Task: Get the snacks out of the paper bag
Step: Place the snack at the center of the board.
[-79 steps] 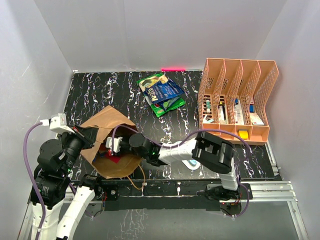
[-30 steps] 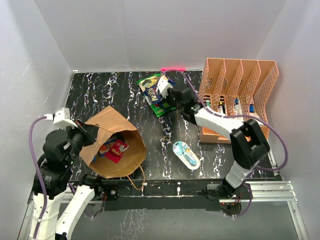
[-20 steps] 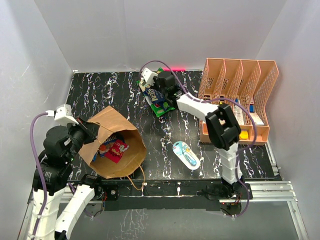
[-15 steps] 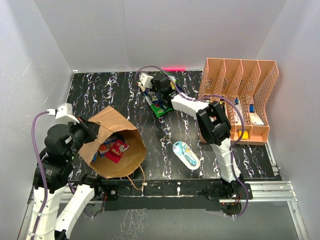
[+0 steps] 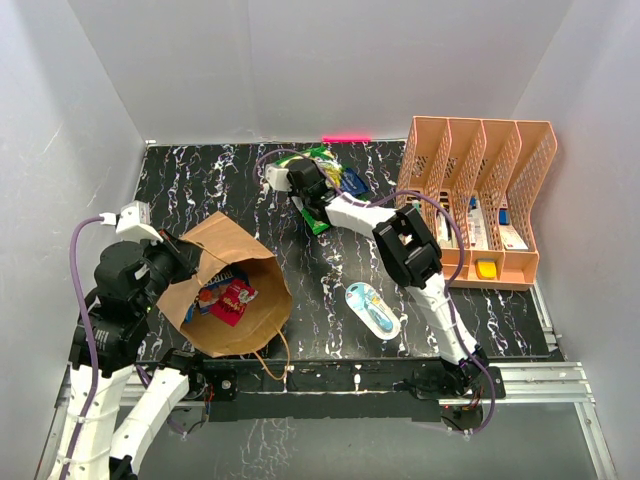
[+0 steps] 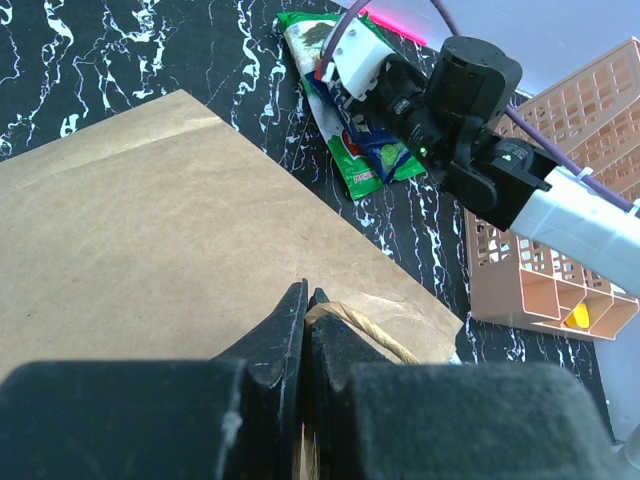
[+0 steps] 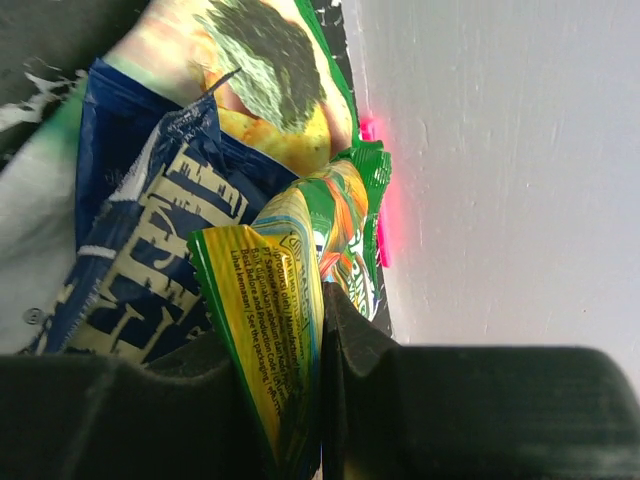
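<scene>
Right gripper [image 7: 296,392] around yellow-green snack packet [image 7: 266,300]

Gaping paper bag [image 5: 215,245] mouth faces right, open lane btwn it & blister pack [image 5: 373,308]; organizer [image 5: 425,165] walls far right.

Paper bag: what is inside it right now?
A red packet lies just inside the mouth, with a bluish packet beside it. Anything deeper is covered by the paper bag and its upper wall.

The paper bag [image 5: 215,240] partly hides the packets [image 5: 235,297] lying inside it.
</scene>
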Motion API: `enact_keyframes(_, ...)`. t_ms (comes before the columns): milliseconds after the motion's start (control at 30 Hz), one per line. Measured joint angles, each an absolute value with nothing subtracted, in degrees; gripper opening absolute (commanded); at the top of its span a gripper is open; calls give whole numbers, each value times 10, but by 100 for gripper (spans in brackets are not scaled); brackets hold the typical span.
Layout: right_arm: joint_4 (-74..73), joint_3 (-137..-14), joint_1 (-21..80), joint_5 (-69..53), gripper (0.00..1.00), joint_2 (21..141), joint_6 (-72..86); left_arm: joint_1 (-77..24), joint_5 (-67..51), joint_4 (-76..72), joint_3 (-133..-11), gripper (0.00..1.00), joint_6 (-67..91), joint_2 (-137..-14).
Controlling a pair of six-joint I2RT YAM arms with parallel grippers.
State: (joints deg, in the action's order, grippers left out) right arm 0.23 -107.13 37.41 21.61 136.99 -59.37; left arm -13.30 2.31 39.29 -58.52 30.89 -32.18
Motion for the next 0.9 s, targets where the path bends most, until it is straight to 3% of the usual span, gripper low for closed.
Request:
enact_keyframes(300,9,-1070,389,218,9,1382,-593,-133,23,393,-586,0,309,-322)
enact_keyframes(400,11,-1070,387,208,23,1383,-580,-133,23,393,-586,0,309,-321)
enact_keyframes(533,9,-1070,385,191,32,1383,-560,-133,23,394,-587,0,309,-320)
enact_keyframes(733,-15,-1071,386,144,58,1383,-513,-133,23,395,-593,0,309,-317)
enact_keyframes(900,-29,-1071,391,115,71,1383,-476,-133,21,395,-596,0,309,-313)
